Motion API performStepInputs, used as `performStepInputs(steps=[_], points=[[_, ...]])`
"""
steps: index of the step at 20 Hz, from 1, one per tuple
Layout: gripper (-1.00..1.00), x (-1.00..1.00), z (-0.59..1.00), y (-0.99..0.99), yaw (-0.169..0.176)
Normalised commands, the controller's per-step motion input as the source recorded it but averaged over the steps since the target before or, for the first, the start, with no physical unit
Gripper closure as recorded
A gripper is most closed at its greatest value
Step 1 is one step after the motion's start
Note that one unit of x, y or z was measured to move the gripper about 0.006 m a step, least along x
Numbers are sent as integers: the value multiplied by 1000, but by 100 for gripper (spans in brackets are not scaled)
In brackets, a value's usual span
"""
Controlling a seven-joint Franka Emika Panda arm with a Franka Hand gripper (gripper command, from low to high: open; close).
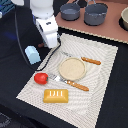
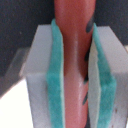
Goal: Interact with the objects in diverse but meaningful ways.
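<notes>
Gripper (image 2: 74, 85) jaws pinch a reddish-brown sausage stick (image 2: 74, 30) level between the teal pads (image 2: 55, 85); in the exterior view the arm (image 1: 47, 27) hangs at about 11 o'clock of the tan plate (image 1: 72, 68). On the placemat (image 1: 102, 95), tomato (image 1: 41, 78) at the plate's 8 o'clock, bread block (image 1: 55, 96) at 7 o'clock. Blue carton (image 1: 33, 54) off the mat at 10 o'clock; grey pots (image 1: 95, 14) at 12–1 o'clock, close together.
</notes>
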Motion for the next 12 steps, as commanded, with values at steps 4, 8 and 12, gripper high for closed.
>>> performStepInputs(steps=[4, 8, 12], points=[[100, 868, 764, 339, 44], [100, 1000, 549, 124, -3], [100, 1000, 302, 21, -13]])
